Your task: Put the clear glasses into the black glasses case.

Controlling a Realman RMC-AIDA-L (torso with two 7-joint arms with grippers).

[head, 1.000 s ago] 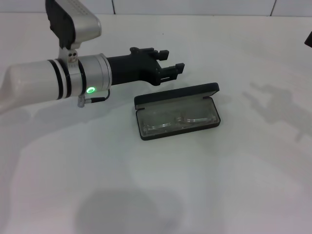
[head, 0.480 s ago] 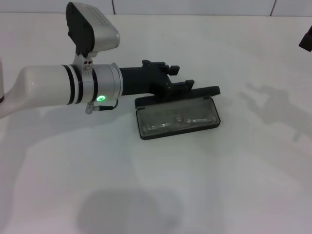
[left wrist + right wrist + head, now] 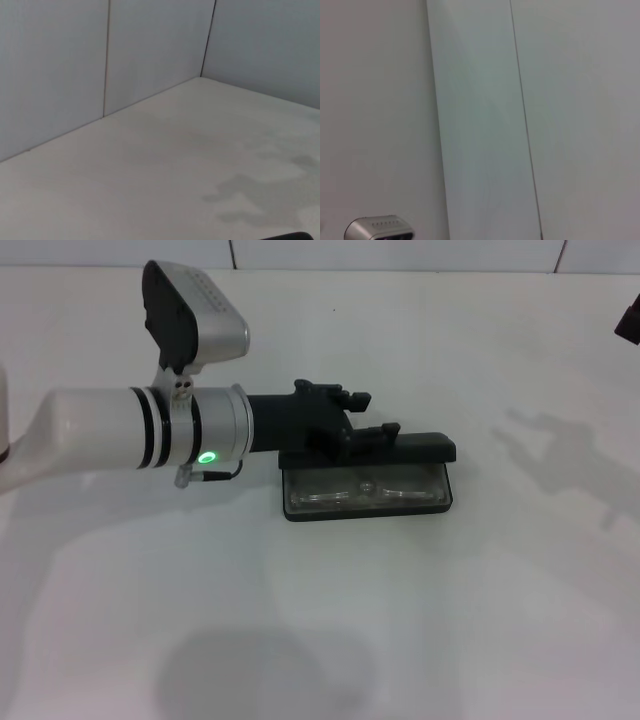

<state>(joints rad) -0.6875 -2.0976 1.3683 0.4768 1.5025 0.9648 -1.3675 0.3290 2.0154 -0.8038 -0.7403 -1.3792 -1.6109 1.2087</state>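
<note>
The black glasses case lies at the table's middle, its lid tipped forward and partly down over the tray. The clear glasses lie folded inside the grey-lined tray, still visible below the lid's front edge. My left gripper reaches in from the left, open, with its black fingers against the back of the lid and nothing held between them. Only a black sliver of the right gripper shows at the far right edge, well away from the case.
White table all round the case, with white wall panels behind. The left arm's white and silver forearm stretches across the left half above the table. A black edge shows low in the left wrist view.
My left gripper has moved right and down onto the case's lid. The lid, upright before with its lining showing, has tipped forward over the tray, and the case has squared up slightly.
</note>
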